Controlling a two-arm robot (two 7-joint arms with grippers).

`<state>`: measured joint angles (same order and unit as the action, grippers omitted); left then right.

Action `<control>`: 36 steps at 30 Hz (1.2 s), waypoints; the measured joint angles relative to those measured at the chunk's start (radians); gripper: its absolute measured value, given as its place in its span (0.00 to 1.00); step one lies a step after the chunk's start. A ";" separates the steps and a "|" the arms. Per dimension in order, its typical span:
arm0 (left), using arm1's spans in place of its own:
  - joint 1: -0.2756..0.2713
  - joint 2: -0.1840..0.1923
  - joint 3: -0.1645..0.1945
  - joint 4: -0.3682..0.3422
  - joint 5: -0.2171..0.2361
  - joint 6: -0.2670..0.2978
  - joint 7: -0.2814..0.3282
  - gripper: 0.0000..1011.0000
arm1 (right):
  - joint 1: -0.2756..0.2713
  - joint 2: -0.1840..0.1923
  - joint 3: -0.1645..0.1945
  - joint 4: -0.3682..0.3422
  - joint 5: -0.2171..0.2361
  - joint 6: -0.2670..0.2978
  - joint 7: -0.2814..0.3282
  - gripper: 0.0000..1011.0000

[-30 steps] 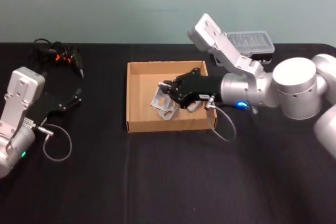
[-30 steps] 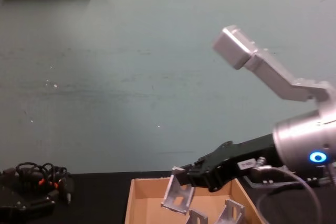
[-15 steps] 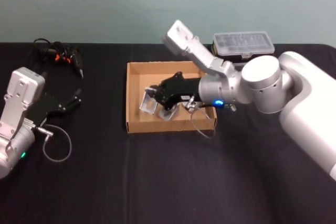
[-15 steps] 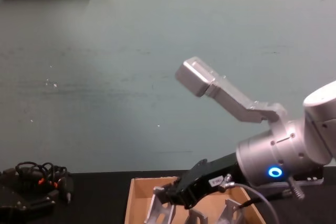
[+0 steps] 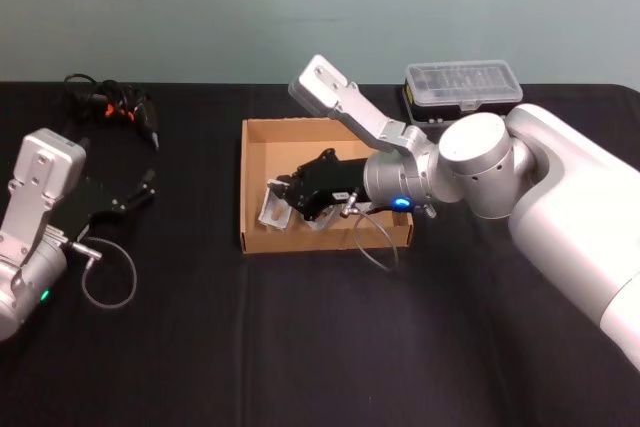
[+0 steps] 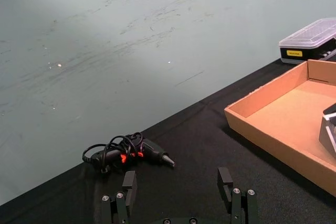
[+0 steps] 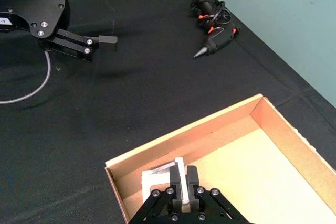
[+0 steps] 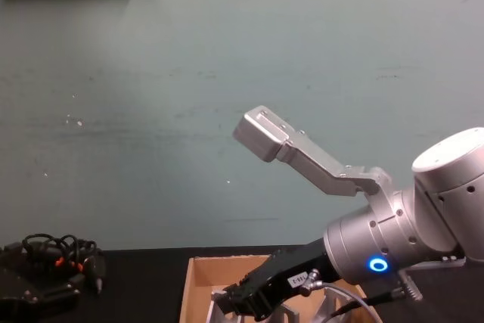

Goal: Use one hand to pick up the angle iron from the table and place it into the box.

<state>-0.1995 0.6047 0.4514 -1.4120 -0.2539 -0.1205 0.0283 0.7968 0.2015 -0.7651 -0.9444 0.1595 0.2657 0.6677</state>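
One cardboard box (image 5: 250,187) sits on the black table (image 5: 300,347), and the right gripper (image 5: 281,199) reaches into its left end, fingers clamped on an angle iron (image 5: 272,209) held low against the box floor near the left wall — the right wrist view shows the pale metal pinched between the closed fingers (image 7: 178,186). At least one more angle iron (image 5: 322,217) lies in the box beside it, partly hidden by the gripper. The left gripper (image 5: 140,190) rests parked on the table's left side, fingers spread apart and holding nothing. One black plastic case (image 5: 462,85) with a clear lid stands behind the box; one corded tool (image 5: 115,107) lies at the far left.
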 joint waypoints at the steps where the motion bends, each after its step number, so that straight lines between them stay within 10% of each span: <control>1: 0.000 0.000 0.000 0.000 0.000 0.000 0.000 1.00 | 0.001 -0.004 0.001 0.007 -0.004 -0.002 0.001 0.08; 12: 0.000 0.000 0.000 0.000 0.000 0.000 0.000 1.00 | 0.002 -0.017 0.015 0.028 -0.021 -0.004 0.009 0.11; 21: 0.000 0.000 0.000 0.000 0.000 0.000 0.000 1.00 | -0.013 -0.010 0.033 0.000 -0.028 -0.003 0.003 0.41; 36: 0.000 0.000 0.000 0.000 0.000 0.000 0.000 1.00 | -0.169 0.101 0.146 -0.284 -0.005 -0.019 -0.130 0.84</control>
<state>-0.1995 0.6047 0.4514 -1.4120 -0.2539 -0.1205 0.0283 0.6278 0.3029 -0.6195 -1.2283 0.1546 0.2470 0.5381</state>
